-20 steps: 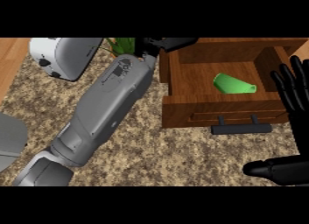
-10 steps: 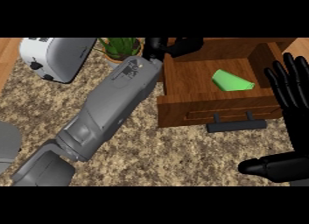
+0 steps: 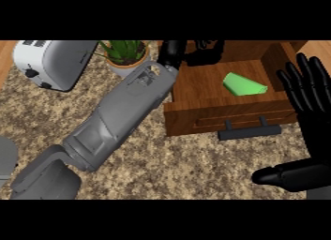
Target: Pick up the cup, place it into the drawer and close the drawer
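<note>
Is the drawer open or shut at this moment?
Open. The drawer is pulled out: its inside shows from above, with the green cup lying in it.

Left forearm (image 3: 119, 117): matte grey shell, long and boxy, flat-faced with bevelled edges. Faint panel lines run along its top face. There is a pale ring-shaped mark near the wrist end, with small dots beside it that are possibly screws. Elbow housing (image 3: 47, 180): darker grey and blocky, with a seam where it meets the forearm.

Left hand (image 3: 173, 50): black, detail mostly lost in shadow.

Right hand (image 3: 319, 126): glossy black. Fingers (image 3: 307, 82) are long and segmented with rounded tips. Thumb (image 3: 287, 176) is thick and blunt.
</note>
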You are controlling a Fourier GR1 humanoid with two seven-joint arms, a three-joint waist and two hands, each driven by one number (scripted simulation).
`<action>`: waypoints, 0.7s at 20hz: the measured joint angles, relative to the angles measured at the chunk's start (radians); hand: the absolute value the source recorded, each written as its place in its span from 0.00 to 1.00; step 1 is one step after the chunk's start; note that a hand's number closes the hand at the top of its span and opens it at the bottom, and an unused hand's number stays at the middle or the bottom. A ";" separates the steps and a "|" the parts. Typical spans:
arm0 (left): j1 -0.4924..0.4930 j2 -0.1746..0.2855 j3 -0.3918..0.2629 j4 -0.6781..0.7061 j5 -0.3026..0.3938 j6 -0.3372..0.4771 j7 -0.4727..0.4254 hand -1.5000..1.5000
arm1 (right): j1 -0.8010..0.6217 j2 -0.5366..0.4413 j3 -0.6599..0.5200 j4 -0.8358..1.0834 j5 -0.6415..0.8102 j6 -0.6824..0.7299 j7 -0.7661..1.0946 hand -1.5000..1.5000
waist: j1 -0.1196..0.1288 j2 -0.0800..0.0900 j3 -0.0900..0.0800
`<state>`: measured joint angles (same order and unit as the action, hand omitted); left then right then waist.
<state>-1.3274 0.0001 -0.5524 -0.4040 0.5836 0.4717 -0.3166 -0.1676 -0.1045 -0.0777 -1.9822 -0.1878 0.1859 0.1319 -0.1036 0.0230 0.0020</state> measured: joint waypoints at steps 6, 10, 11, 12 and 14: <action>0.006 0.000 -0.047 0.002 0.039 0.024 -0.017 0.00 | -0.007 0.003 -0.004 -0.006 -0.025 0.009 -0.005 0.00 | -0.011 0.003 0.000; 0.012 0.000 -0.033 -0.017 0.093 0.000 -0.056 0.00 | 0.000 0.010 -0.007 -0.018 -0.053 0.013 -0.002 0.00 | -0.006 0.002 -0.001; 0.010 0.000 -0.029 -0.030 0.108 -0.004 -0.063 0.00 | 0.001 0.009 -0.013 -0.022 -0.067 0.015 0.003 0.00 | -0.002 0.001 -0.001; 0.014 0.000 -0.020 -0.035 0.120 -0.013 -0.084 0.00 | 0.007 0.005 -0.022 -0.024 -0.085 0.023 0.005 0.00 | 0.005 -0.001 -0.001; 0.012 0.000 -0.004 -0.053 0.146 -0.023 -0.114 0.00 | 0.022 0.001 -0.029 -0.025 -0.107 0.036 0.006 0.00 | 0.015 -0.004 -0.001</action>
<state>-1.3156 0.0001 -0.5566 -0.4575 0.7291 0.4483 -0.4302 -0.1461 -0.1040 -0.1072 -2.0074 -0.2952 0.2224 0.1376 -0.0884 0.0191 0.0010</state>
